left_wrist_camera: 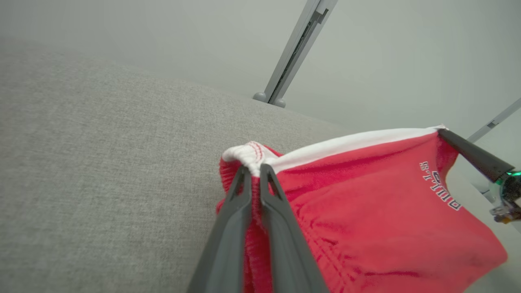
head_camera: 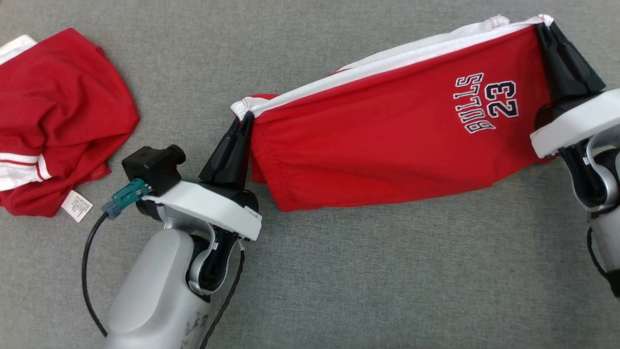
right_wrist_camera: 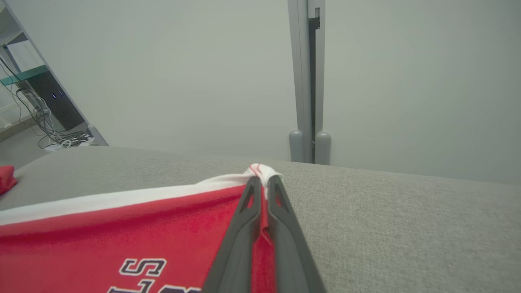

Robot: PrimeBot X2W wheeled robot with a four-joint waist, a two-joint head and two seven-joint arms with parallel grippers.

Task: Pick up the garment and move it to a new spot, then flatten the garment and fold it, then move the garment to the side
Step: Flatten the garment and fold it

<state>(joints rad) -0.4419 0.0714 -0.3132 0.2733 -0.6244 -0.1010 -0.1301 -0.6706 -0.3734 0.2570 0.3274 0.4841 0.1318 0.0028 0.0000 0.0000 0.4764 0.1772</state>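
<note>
You have the red shorts (head_camera: pixel 387 131) strung between both arms, so the coming move turns on that span. Their long axis runs on a diagonal in the head view, from the left gripper (head_camera: pixel 247 118) near the middle up to the right gripper (head_camera: pixel 543 28) at the top right corner. Each gripper's fingers are pressed together on one end of the white-trimmed edge (head_camera: pixel 387 60), which is pulled nearly straight between them. In each wrist view a small bunch of white band pokes out past the fingertips. The red body hangs away from that edge toward you, with the BULLS 23 print (head_camera: pixel 487 104) close to the right end. You cannot tell from these views whether the lower hem touches the grey fabric surface (head_camera: pixel 387 281) or hangs just clear. Neither arm is nearer, since each owns an end, so the two have to travel together or the edge will slacken or tug. Your open room is the broad bare stretch of grey below the shorts, toward the robot. On the left a crumpled red garment (head_camera: pixel 58 116) with a white label (head_camera: pixel 77 206) lies well apart from the left gripper; keep the span off it. Beyond the right gripper the surface ends near a wall and an upright grey post (right_wrist_camera: pixel 307 81), so there seems little room that way.
</note>
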